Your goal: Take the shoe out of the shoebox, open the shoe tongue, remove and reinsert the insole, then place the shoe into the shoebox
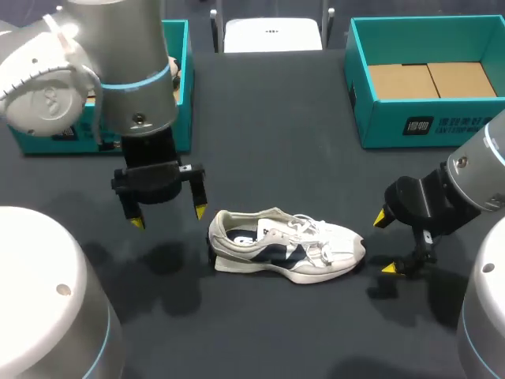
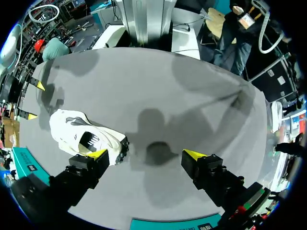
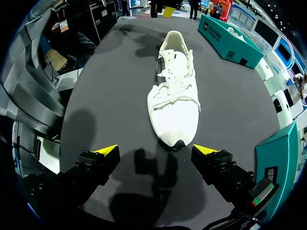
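Between the two grippers, white sneaker (image 1: pixel 288 246) (image 2: pixel 81 132) (image 3: pixel 175 100) with navy side markings stands upright on its sole on the dark surface (image 1: pixel 276 118), outside any box. Left gripper (image 1: pixel 169 217) (image 2: pixel 146 154) hangs fingers-down at the heel end, spread wide and holding nothing; the heel is just beside one of its fingers, bare surface between them. Right gripper (image 1: pixel 385 244) (image 3: pixel 156 149) is low at the toe end, also spread wide and empty; the toe is straight ahead of it, near but apart from the yellow tips, and the shoe runs lengthwise away from it. Laces are on and the tongue lies flat. Teal shoebox (image 1: pixel 426 126) with a brown cardboard floor sits open behind the right gripper, well apart from the sneaker. Second teal shoebox (image 1: pixel 186 87) (image 3: pixel 230 40) sits behind the left gripper, partly hidden by that arm.
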`<state>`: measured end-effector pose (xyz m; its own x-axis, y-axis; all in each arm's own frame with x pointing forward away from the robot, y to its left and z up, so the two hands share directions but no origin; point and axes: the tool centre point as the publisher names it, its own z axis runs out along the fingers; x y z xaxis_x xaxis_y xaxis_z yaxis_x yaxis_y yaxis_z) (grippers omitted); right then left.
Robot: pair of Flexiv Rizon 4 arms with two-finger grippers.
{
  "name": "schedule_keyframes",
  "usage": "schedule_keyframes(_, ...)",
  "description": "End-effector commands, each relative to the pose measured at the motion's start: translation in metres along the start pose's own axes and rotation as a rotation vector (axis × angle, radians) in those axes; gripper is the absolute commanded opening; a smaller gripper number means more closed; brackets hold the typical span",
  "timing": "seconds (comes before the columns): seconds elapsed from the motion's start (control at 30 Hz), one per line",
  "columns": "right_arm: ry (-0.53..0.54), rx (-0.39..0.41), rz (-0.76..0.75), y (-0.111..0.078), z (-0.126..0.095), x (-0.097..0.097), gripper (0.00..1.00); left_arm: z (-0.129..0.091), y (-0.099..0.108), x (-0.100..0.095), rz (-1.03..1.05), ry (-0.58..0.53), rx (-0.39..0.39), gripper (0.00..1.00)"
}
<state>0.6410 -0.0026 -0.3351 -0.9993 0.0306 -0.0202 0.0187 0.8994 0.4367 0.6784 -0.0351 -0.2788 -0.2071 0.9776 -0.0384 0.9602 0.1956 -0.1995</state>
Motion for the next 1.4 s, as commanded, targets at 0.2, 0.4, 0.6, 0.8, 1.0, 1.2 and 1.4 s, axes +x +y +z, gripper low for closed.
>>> schedule_keyframes(0.2,-0.003,0.001,0.000,-0.001,-0.001,0.002,1.00,0.000,-0.002,0.016,0.002,-0.236,-0.008,1.00)
schedule_keyframes(0.4,-0.003,0.001,0.000,-0.001,-0.001,0.002,1.00,0.005,-0.002,0.027,-0.267,-0.368,0.100,1.00)
schedule_keyframes(0.6,-0.003,0.001,0.000,-0.001,-0.001,0.002,1.00,0.003,0.008,0.042,-0.469,-0.520,0.207,1.00)
schedule_keyframes(0.8,-0.003,0.001,0.000,-0.001,-0.001,0.002,1.00,0.001,0.013,0.049,-0.501,-0.572,0.302,1.00)
schedule_keyframes(1.0,-0.003,0.001,0.000,-0.001,-0.001,0.002,1.00,0.001,0.013,0.049,-0.501,-0.572,0.302,1.00)
schedule_keyframes(1.2,-0.003,0.001,0.000,-0.001,-0.001,0.002,1.00,0.019,0.020,0.043,-0.508,-0.599,0.425,1.00)
schedule_keyframes(1.4,-0.003,0.001,0.000,-0.001,-0.001,0.002,1.00,0.037,0.027,0.040,-0.500,-0.656,0.644,1.00)
